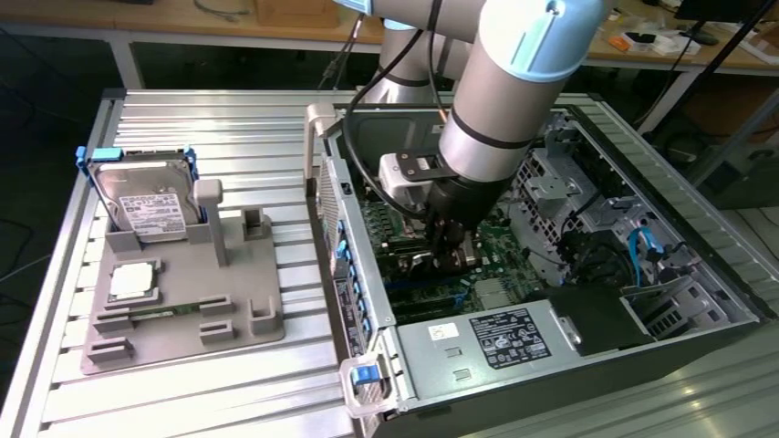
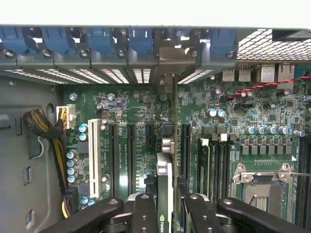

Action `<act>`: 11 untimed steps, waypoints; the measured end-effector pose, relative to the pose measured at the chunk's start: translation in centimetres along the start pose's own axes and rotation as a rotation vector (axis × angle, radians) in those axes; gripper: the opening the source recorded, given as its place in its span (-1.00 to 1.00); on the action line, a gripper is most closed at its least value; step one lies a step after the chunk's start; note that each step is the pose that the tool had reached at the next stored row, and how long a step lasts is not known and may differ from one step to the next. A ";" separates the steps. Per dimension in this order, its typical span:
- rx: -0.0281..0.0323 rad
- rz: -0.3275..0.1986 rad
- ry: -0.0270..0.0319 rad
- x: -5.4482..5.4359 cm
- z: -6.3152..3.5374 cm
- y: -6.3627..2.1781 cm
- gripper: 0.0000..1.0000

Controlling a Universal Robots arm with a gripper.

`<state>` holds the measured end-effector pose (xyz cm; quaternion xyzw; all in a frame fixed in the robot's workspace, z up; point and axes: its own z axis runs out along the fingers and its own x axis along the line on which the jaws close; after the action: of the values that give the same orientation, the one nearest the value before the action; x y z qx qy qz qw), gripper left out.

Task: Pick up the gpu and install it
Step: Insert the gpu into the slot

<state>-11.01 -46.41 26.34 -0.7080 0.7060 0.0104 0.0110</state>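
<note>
Holding: the tool (image 2: 166, 206) was clenched on the gpu (image 2: 164, 177), one dark finger on each face of the card, gripping its upper edge.
Location of gpu: inside the open computer case (image 1: 572, 351), which lay on its side toward the counter (image 1: 232, 128) edge on the exterior view's right; the card stood on edge, upright over the motherboard (image 2: 243, 121), in line with one of the long black expansion slots (image 2: 130, 155). Whether its connector had entered a slot could not be told.
Handling, judged: light and stiff; fragile at the contact edge and the soldered parts; the thin board was likely to tilt in a narrow grip.
Where to hold, judged: the top edge near mid-length, clear of the contacts and the bracket, as it was held.
Appearance of gpu: thin, flat and dark, seen edge-on; a green logo on the part between the fingers; a grey metal end bracket (image 2: 168, 54) against the case's rear wall, under the blue clips (image 2: 141, 39).
Other items: hard drive (image 1: 144, 208) and small square chip (image 1: 131, 283) on a grey fixture (image 1: 182, 333), near the counter's opposite edge.
</note>
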 end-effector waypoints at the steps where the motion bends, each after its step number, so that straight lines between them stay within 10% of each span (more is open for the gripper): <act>1: 0.0000 0.000 0.0000 0.0 0.00 0.00 -0.47; 11: 0.0000 0.000 -0.0012 -0.1 0.01 0.00 -0.47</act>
<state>-11.02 -46.36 26.34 -0.7080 0.7060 0.0108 0.0114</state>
